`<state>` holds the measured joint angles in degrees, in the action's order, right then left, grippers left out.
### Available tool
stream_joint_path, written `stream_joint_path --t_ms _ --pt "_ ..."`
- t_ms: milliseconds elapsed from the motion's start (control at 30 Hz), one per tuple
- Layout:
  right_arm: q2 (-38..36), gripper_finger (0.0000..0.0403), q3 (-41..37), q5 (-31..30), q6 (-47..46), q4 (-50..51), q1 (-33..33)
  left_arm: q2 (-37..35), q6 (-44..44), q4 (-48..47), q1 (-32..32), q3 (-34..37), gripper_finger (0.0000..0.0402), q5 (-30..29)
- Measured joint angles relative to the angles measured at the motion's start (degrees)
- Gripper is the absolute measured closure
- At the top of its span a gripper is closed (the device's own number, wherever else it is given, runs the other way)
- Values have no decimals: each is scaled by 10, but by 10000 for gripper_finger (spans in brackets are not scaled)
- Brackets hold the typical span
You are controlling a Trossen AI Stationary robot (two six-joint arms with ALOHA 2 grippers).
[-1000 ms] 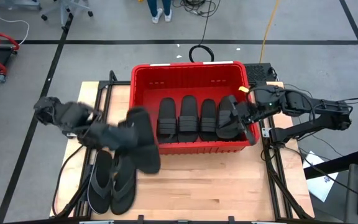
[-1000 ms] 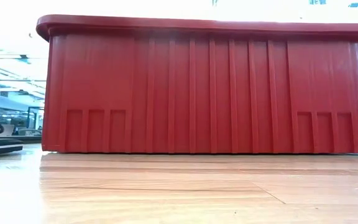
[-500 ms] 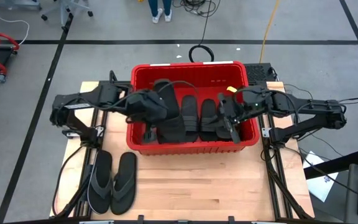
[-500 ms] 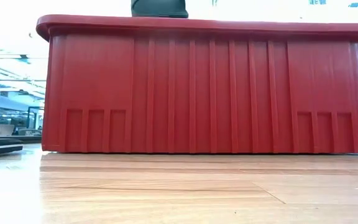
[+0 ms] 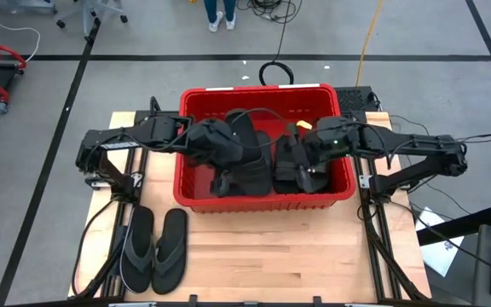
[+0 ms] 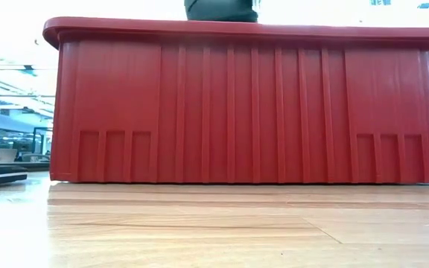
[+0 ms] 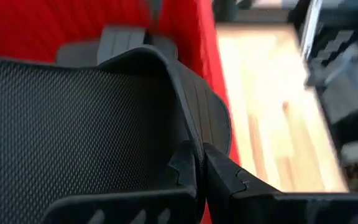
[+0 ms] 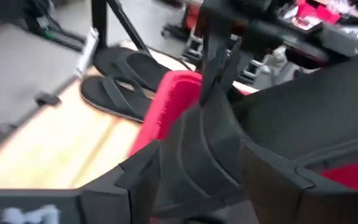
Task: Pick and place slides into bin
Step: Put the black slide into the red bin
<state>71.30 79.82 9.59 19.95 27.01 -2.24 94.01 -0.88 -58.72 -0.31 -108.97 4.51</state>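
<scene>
The red bin (image 5: 196, 198) stands mid-table with several black slides (image 5: 258, 175) inside. My left gripper (image 7: 202, 171) reaches in over the bin's left part, shut on one black slide (image 7: 79, 118) whose textured sole faces its camera. My right gripper (image 8: 207, 180) is in the bin's right part, fingers open on either side of a ribbed-strap slide (image 8: 197, 143). In the low view only the bin's near wall (image 6: 244, 104) and a dark piece above its rim show. My left gripper pinches the edge of the slide's ribbed strap (image 7: 188, 146) between its two fingers. The slide is tilted in the hold, above the slides in the bin. My right gripper: whether its open fingers (image 8: 138, 177) touch the slide between them, I cannot tell.
Two thin flip-flops (image 5: 153, 249) lie side by side on the wooden table near its front left corner, clear of the bin. Bare wood stretches in front of the bin. Both arms crowd the bin's inside.
My left gripper has carried its slide from above the table in front of the bin's left corner over the rim and into the bin, moving toward the right. My right gripper has shifted a little toward the left inside the bin.
</scene>
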Motion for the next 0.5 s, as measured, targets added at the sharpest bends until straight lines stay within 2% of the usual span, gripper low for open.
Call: stream_joint_path --t_ms 133,500 --pt "24 200 21 -34 71 20 -3 2 -3 14 3 -1 401 9" --pt "39 213 32 -19 148 2 -3 2 -15 19 2 -1 401 36"
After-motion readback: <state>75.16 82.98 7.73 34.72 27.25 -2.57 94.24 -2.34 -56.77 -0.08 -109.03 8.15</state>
